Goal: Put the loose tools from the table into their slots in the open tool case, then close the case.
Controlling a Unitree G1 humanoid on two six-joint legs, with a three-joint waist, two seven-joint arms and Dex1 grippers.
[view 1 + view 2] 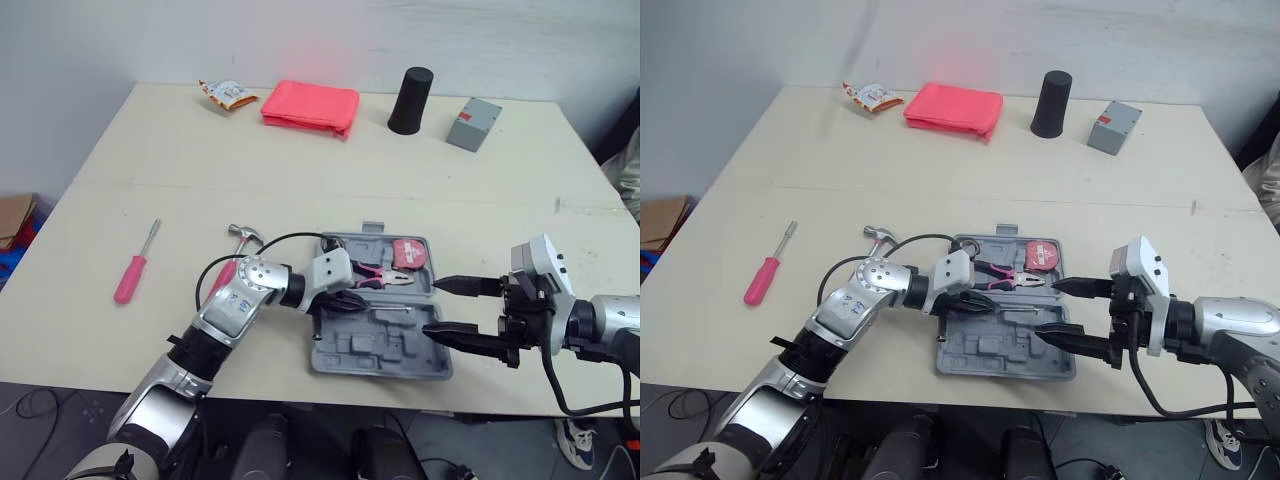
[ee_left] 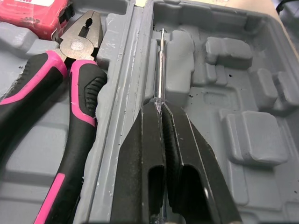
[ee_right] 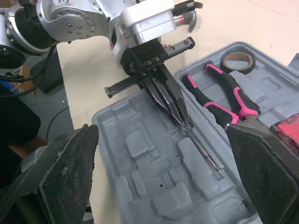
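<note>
Two states: left gripper (image 3: 182, 122) jaws clamped on screwdriver (image 2: 160, 70) in tool case (image 1: 345, 358); right gripper (image 1: 436, 308) jaws wide apart.

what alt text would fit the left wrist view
The left gripper is shut on a thin steel-shafted screwdriver lying along a groove of the open grey plastic tool case. Pink-and-black pliers and a red tape measure sit in its other half.

Matt grey plastic tool case (image 1: 372, 352), shiny metal tool shaft (image 2: 160, 65), smooth beige table (image 1: 300, 170)
</note>
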